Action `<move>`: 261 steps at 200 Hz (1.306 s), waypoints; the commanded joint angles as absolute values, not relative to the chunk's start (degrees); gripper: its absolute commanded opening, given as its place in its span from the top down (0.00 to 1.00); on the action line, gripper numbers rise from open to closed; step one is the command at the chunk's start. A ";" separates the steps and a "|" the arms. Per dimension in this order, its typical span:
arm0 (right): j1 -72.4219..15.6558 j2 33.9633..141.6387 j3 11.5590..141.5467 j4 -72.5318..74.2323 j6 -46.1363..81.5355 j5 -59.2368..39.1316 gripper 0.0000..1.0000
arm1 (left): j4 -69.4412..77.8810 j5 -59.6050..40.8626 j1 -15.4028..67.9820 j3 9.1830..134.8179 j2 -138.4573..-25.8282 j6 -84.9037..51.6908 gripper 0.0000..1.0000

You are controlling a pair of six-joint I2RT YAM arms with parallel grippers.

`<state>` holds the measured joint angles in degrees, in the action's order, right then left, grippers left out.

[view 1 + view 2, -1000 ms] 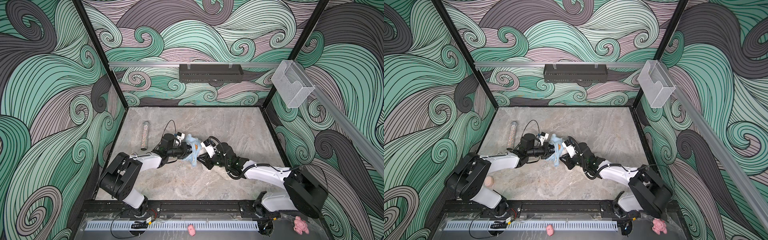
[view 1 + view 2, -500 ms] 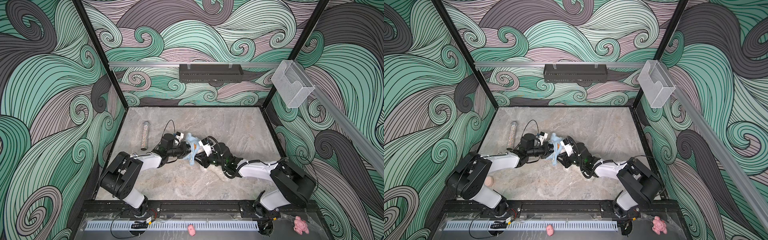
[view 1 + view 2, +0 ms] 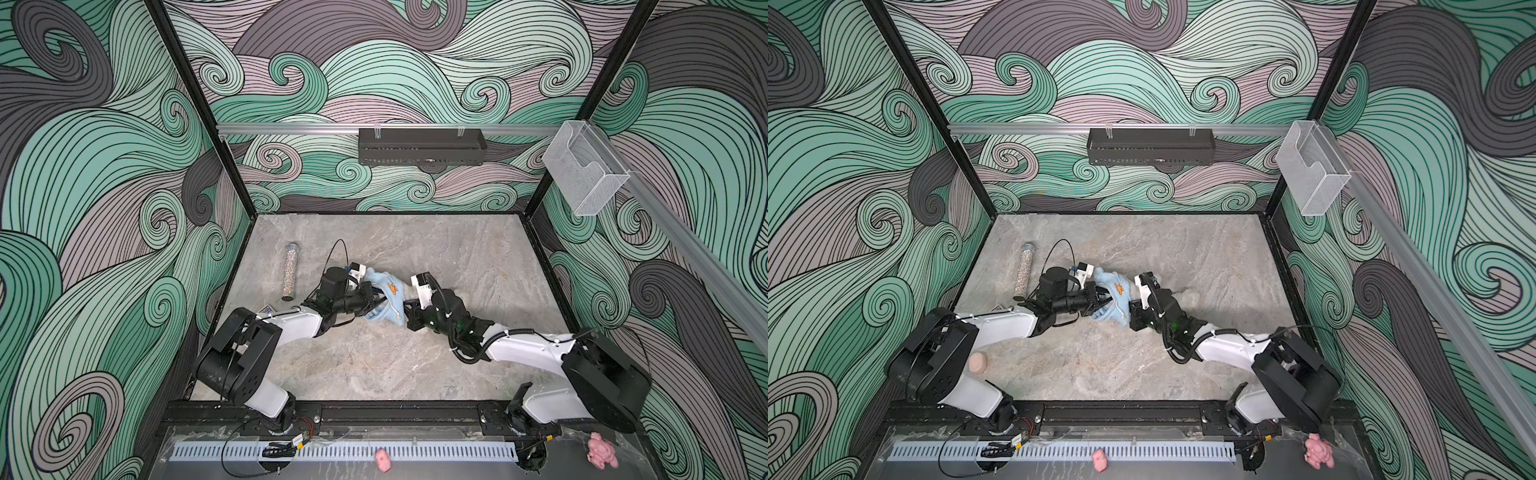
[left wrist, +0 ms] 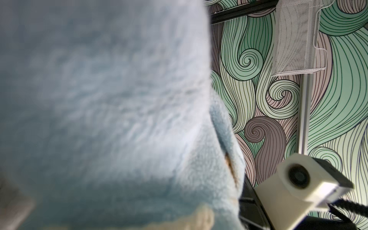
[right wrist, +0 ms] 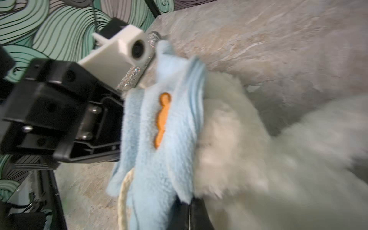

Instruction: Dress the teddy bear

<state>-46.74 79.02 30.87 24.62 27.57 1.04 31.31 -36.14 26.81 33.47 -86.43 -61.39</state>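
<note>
Mid-tabletop (image 3: 415,365), the two arms meet at a light-blue fleece garment (image 3: 388,291) with an orange emblem and a cream cord. The left pincer (image 3: 374,297) is clamped on the garment from one side, and the right pincer (image 3: 407,320) is closed on its lower edge from the other. The teddy bear (image 5: 258,149), a blurred white fluffy mass, lies on the tabletop pressed against the garment on the right arm's side. In both top views it is mostly hidden beneath that arm's wrist.
</note>
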 commanded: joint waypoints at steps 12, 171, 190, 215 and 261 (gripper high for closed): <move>-45.88 77.38 27.86 13.15 31.65 16.44 1.00 | 31.97 -36.19 24.74 32.52 -82.71 -63.51 1.00; -33.14 78.14 32.34 10.72 13.59 -22.22 0.81 | 18.84 -37.91 25.96 38.02 -86.20 -31.48 1.00; -32.85 71.81 31.80 6.10 10.20 -21.55 0.72 | 21.18 -36.65 26.17 38.18 -86.48 -26.61 1.00; -32.27 63.87 32.47 2.63 10.23 -23.41 0.59 | 22.77 -34.74 27.03 38.28 -84.83 -16.24 1.00; -30.82 65.96 42.82 -1.47 17.40 -27.19 0.47 | 22.85 -30.68 28.56 37.67 -81.78 3.76 1.00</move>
